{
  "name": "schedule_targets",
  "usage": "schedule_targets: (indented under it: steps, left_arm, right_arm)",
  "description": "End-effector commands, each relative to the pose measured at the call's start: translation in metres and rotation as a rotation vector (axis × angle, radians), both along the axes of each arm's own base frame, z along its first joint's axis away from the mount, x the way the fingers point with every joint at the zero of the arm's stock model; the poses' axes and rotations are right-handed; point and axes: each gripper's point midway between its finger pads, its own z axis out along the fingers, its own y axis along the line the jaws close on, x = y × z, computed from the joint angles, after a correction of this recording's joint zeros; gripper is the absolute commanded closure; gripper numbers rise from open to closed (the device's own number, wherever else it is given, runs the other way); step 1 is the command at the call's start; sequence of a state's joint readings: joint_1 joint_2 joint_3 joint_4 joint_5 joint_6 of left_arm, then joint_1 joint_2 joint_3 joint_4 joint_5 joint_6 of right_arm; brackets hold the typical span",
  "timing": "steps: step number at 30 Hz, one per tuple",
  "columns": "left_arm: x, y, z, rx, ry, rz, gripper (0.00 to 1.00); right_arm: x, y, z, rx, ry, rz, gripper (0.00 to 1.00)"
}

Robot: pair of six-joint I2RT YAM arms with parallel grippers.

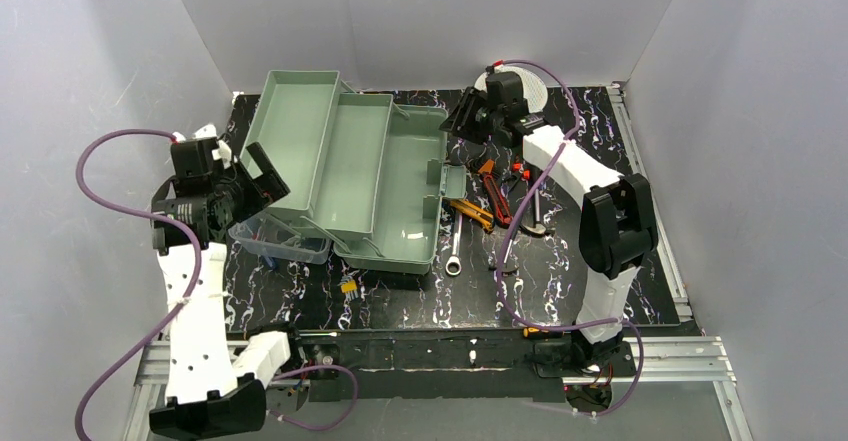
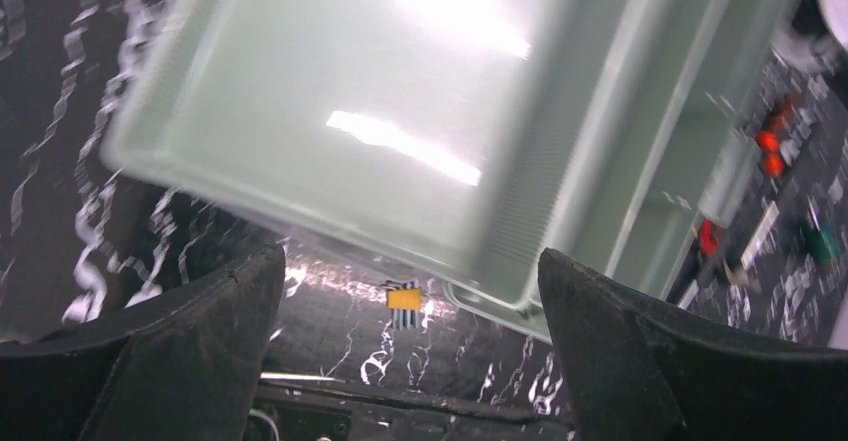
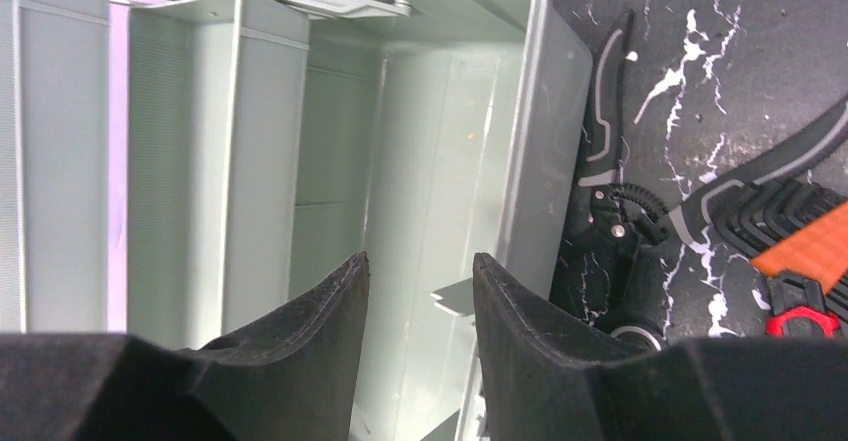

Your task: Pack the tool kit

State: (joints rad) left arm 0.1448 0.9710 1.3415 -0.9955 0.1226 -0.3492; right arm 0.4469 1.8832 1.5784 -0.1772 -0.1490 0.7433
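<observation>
Mid-table, the green toolbox [image 1: 400, 196] lies open, hand tools [image 1: 492, 196] loose just to its right. Left gripper [image 2: 410, 271] gapes wide, empty. Right gripper [image 3: 420, 266] is part-open over the box, empty. Tools prob. stiff, slick metal; grab by the handles.

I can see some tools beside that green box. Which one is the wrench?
Find the green toolbox lying open in the middle of the black table. Tools lie scattered along its right side; the wrench is the one closest to the box's near right corner. Unlike the orange-handled tool beside it, it is bare silver metal with a ring end.
</observation>
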Motion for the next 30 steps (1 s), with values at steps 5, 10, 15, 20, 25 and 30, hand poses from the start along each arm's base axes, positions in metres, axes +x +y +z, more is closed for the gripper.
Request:
schedule_targets:
  steps: [5,10,15,20,25,30]
  left_arm:
    - [-0.02,0.077,0.001,0.132,0.208,0.588,0.02]
    - [-0.017,0.079,-0.007,0.048,0.171,0.683,0.02]
    - [-0.003,0.076,-0.017,-0.011,0.198,0.697,0.16]
    - [0.01,0.068,-0.027,-0.068,0.205,0.672,0.24]
    - [0.015,0.055,-0.042,-0.143,0.199,0.65,0.35]
    - [0.017,0.051,-0.045,-0.163,0.198,0.633,0.79]
  right_arm:
    - [-0.002,-0.013,0.017,0.001,-0.065,-0.009,0.5]
    - [-0.001,-0.013,0.017,0.009,-0.065,-0.007,0.5]
    - [0.002,-0.008,0.011,0.016,-0.05,0.012,0.5]
    - [0.007,0.002,-0.008,0.015,0.022,0.043,0.49]
    - [0.01,0.009,-0.024,0.016,0.062,0.057,0.49]
    - [0.012,0.012,-0.032,-0.022,0.079,0.051,0.51]
